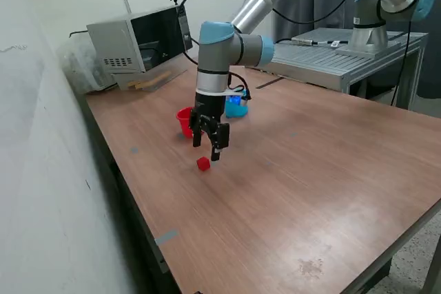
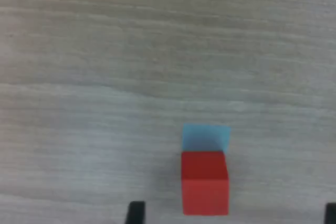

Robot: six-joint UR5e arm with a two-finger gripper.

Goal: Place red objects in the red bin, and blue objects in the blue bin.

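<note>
One red cube (image 1: 202, 163) sits flat on the counter, alone, nearer the camera than both cups. Red cup (image 1: 185, 121) stands upright; cyan cup (image 1: 236, 106) stands just beyond it toward the exterior view's right, partly hidden. Contents not discernible.

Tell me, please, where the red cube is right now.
In the exterior view the red cube sits on the table, just below the gripper and nearer the camera than the red cup.
</note>
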